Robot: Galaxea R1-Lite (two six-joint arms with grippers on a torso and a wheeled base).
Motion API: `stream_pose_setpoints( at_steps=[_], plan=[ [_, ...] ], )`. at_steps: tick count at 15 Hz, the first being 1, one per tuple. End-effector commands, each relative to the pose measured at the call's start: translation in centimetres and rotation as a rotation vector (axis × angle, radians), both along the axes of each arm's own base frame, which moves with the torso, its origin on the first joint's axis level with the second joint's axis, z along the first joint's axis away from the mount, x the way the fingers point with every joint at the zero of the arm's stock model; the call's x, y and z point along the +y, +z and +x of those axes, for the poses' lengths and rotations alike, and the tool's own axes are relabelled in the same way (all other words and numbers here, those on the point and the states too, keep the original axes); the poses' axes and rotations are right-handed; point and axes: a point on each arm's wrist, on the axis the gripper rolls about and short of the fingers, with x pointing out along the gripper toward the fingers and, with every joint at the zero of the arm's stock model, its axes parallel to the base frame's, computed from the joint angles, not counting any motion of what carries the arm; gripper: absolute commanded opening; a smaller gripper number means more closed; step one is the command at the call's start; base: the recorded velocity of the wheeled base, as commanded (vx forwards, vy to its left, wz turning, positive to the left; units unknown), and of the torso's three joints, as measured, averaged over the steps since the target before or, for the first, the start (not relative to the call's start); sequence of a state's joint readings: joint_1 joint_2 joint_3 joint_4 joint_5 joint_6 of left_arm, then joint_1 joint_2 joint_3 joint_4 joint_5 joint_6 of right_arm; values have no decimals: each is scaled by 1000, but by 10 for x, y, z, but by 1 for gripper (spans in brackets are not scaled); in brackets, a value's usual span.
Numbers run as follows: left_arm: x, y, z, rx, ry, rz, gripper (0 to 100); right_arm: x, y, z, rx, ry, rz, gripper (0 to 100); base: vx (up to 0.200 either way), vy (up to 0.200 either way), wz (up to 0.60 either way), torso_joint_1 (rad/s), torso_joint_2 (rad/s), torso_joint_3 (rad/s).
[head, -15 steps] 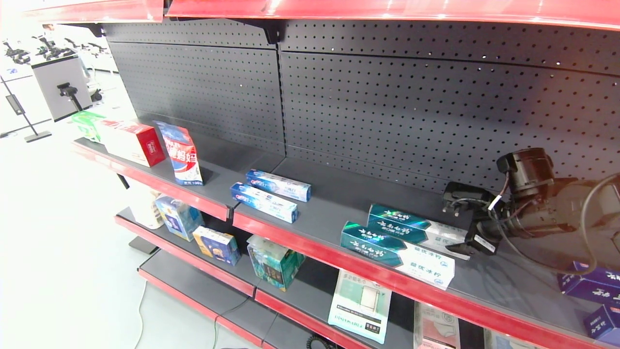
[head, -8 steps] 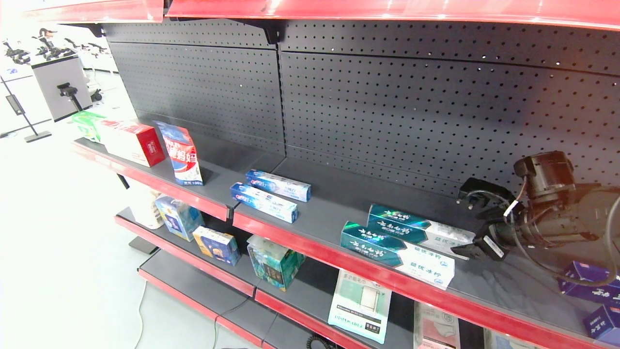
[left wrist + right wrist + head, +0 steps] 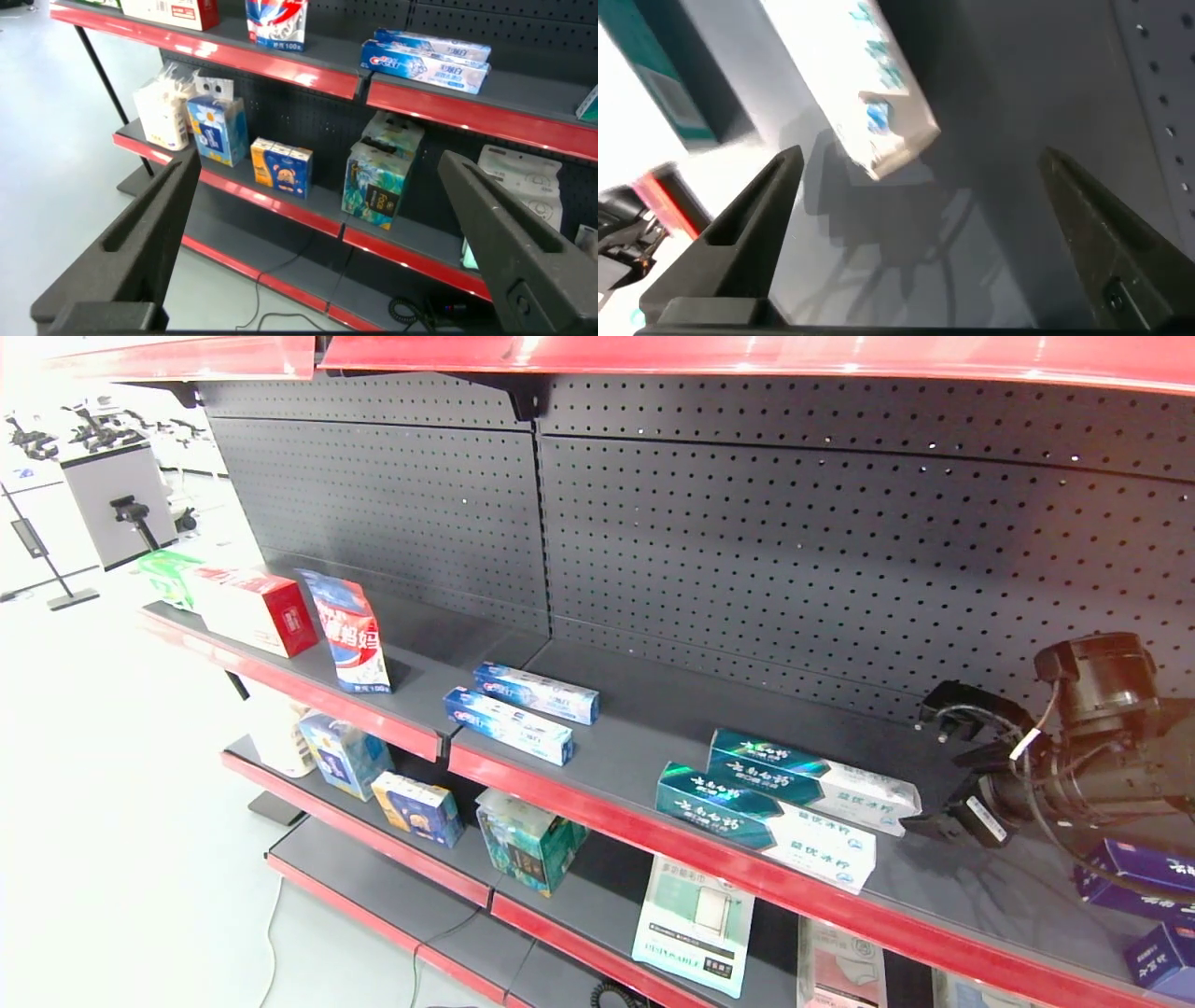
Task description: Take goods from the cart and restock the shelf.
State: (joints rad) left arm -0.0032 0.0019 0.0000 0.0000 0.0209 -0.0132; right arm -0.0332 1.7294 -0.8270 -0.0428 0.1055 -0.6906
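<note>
Left gripper (image 3: 313, 168) in front of the lower shelf (image 3: 271, 201), fingers released wide, nothing between them. On that lower shelf, a white pack (image 3: 163, 117), a blue carton (image 3: 217, 131), a yellow-and-blue box (image 3: 282, 168) and a teal box (image 3: 378, 177) in a row.

Higher up, at the far left of the shelf (image 3: 653, 709), a green pack (image 3: 166, 574) just beside a red-and-white box (image 3: 257, 609), then an upright pouch (image 3: 355, 633). Next along, two blue toothpaste boxes (image 3: 521, 707) lying flat side by side, parallel to the red front edge.

Right of the middle, two green toothpaste boxes (image 3: 789, 803) flat on the shelf, one behind the other, long sides close together, white ends toward the right.

Just past the rear box's white end, the right gripper (image 3: 924, 763), low over the shelf, fingers spread wide and grasping nothing. From the right wrist, that box end ahead of the open fingers, apart from both.

At the far right, dark blue boxes (image 3: 1134, 877) near the shelf's front edge, partly behind the arm's cable.
</note>
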Motion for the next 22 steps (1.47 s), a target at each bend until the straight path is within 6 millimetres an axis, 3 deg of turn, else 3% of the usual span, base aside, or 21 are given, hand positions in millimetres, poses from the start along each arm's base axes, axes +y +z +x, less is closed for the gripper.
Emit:
stream_pose_setpoints(
  at_steps=[1,7,22],
  plan=[
    [0,0,0,0,1,-1,100,-7,2,-9,-3,-21,-5,100,0,0,0,0,0,0],
    [0,0,0,0,1,-1,100,-21,-14,-24,56,-82,-18,100,0,0,0,0,0,0],
    [0,0,0,-2,1,-1,100,-27,-14,17,-55,-117,-37,100,0,0,0,0,0,0]
  ],
)
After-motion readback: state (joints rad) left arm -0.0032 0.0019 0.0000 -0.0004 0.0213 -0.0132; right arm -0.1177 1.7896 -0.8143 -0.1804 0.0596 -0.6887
